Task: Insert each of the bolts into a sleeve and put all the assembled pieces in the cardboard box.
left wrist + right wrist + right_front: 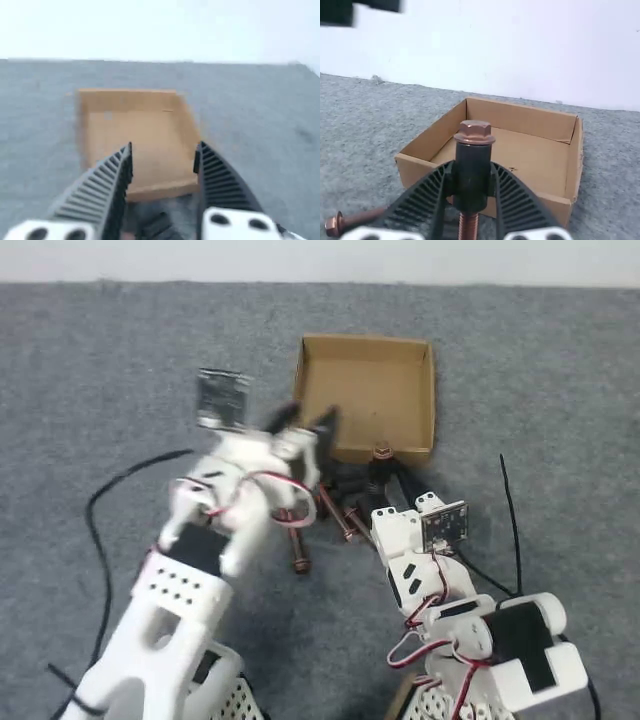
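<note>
Got the left end effector (pixel 164 147) spread open, angled over the near rim of the plain cardboard box (pixel 102 100). Got the right end effector (pixel 471 169) clamped on a smooth black sleeve (pixel 471 155), upright, with a coppery hex-head bolt (pixel 474 132) through it, just short of the box. Spotted loose bolts (pixel 300 540) on the fuzzy grey counter (pixel 100 360).

- Open-topped tan-brown cardboard box (pixel 366 390): one plain colour on walls and floor.
- Flat fabric table cover (pixel 100 370): grey, finely speckled.
- Short tubular sleeve (pixel 471 155): matt black.
- Hex-headed metal bolt (pixel 474 131) in it: shiny copper.
- Loose long-shanked bolts (pixel 337 515) near the box: coppery red-brown.
- Left gripper (pixel 164 150) and right gripper (pixel 471 170): black ribbed fingers, white bases.
- Moulded plastic arms (pixel 170 610): white with black motor blocks, red-and-white wires (pixel 300 512).
- Far wall (pixel 520 40): white.
</note>
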